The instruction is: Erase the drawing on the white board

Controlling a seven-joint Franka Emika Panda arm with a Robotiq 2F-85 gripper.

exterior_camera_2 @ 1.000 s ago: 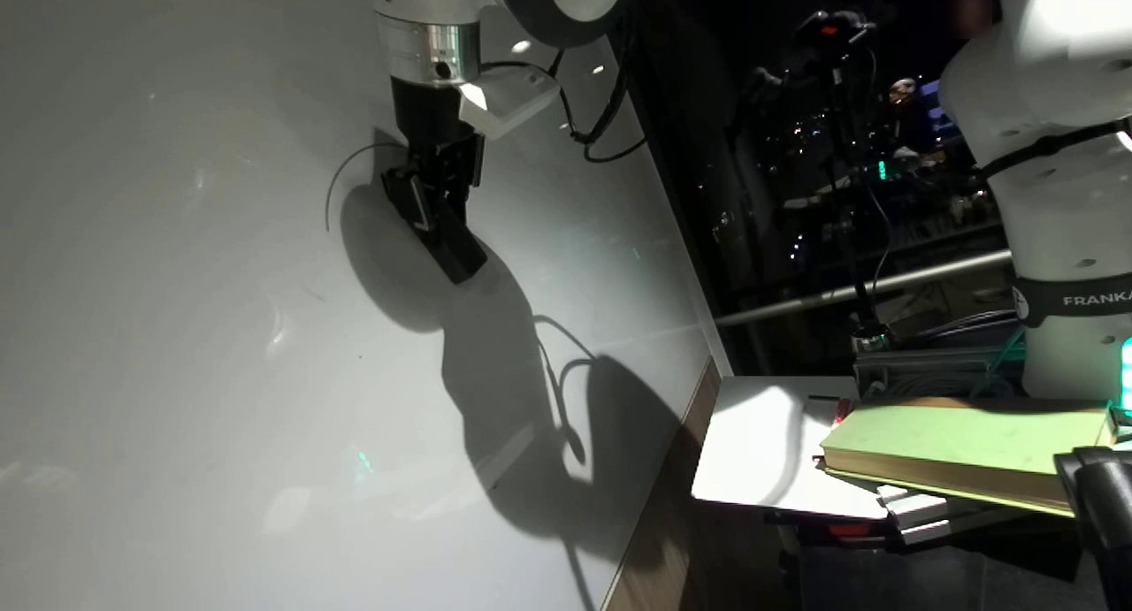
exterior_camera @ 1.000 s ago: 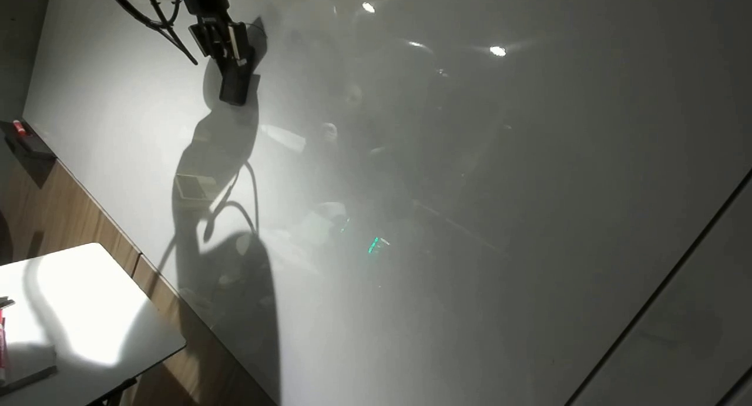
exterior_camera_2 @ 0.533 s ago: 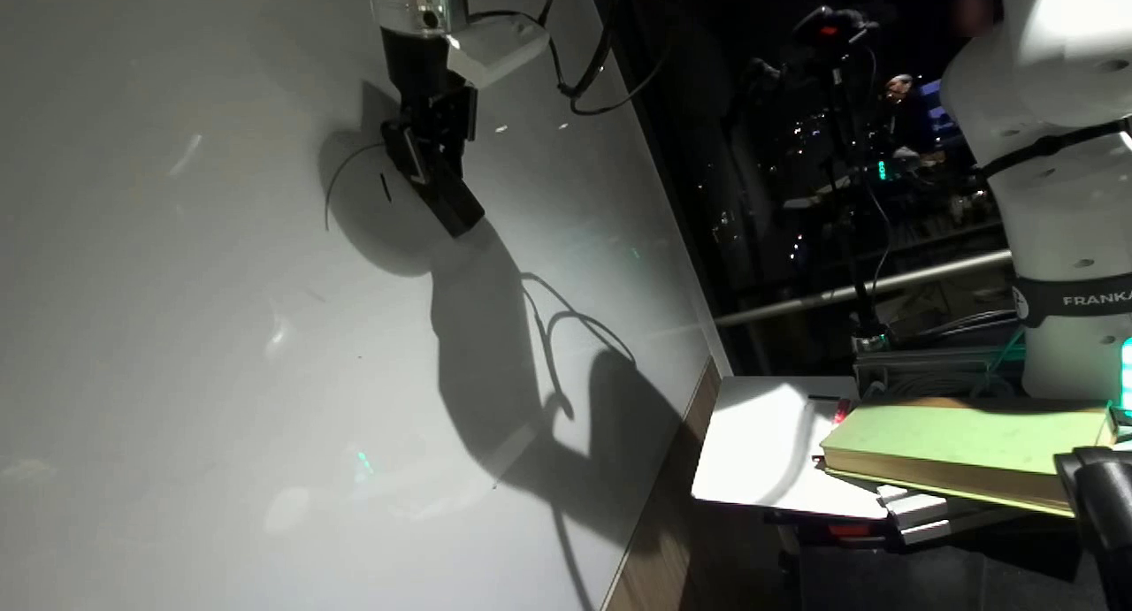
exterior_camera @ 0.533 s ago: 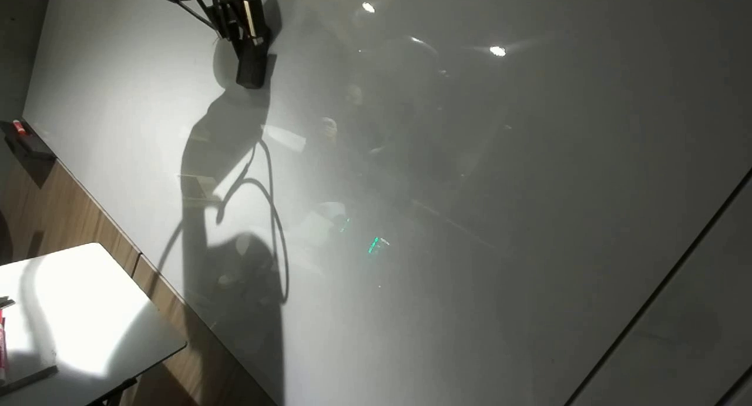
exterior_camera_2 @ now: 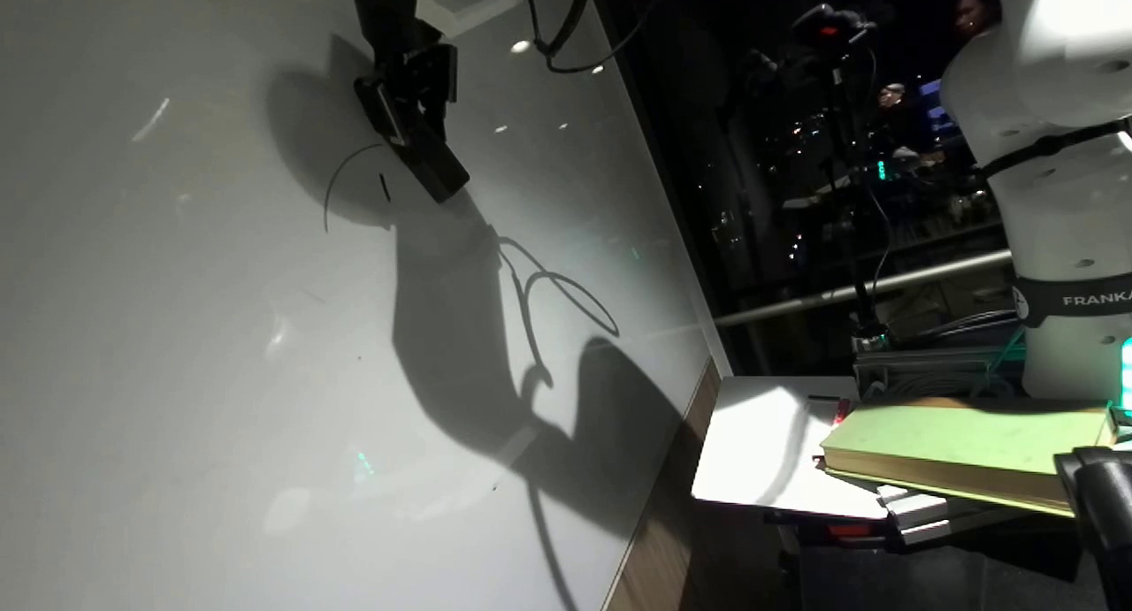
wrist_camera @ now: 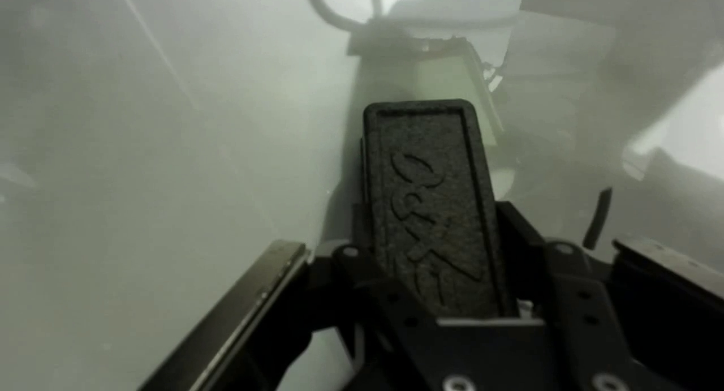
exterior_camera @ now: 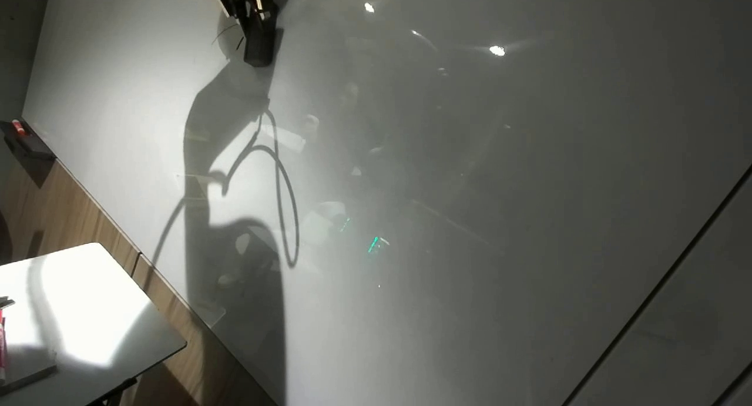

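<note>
The white board is a glossy grey-white panel across most of both exterior views. Of the drawing, a short dark stroke and a thin curved line show, left of and below my gripper in that exterior view. The wrist view has a dark stroke to the right of the jaws. My gripper is shut on a dark block-shaped eraser, its fingers pressing both sides. The eraser lies close over the board; whether it touches, I cannot tell.
A white table with a green book stands beside the board near the robot base. Wood panelling runs along the board's edge. A small dark ledge bears a red marker. Cables hang from the arm.
The gripper has moved upward with the eraser in both exterior views, its shadow following. The short dark stroke, hidden one second ago, now shows beside it.
</note>
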